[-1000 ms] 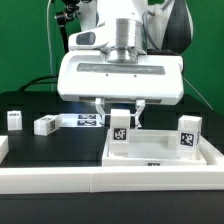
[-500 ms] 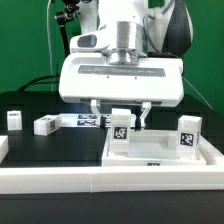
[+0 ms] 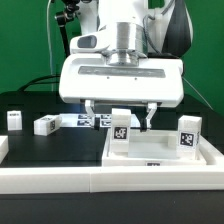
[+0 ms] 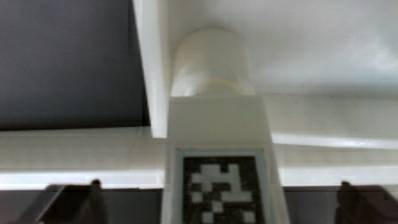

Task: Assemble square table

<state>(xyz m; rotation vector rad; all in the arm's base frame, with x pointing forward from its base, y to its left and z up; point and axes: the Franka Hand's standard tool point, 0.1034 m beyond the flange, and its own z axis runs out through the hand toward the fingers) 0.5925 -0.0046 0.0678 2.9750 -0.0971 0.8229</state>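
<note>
My gripper [image 3: 120,112] is spread wide and holds nothing. Both fingers [image 4: 71,200] stand clear of the white leg [image 4: 217,140] that rises upright between them, a gap showing on either side. Its black-and-white tag [image 3: 120,132] faces outward just below my fingertips. The leg stands inside the square top [image 3: 160,148], which lies flat under me with its raised rim around it. A second leg [image 3: 187,133] stands upright in the same top, off toward the exterior view's right of my jaws. Out the other way, on the black table [image 3: 30,140], lies the marker board [image 3: 88,120], then a third leg [image 3: 46,125] on its side, and farthest off a fourth leg [image 3: 14,120].
</note>
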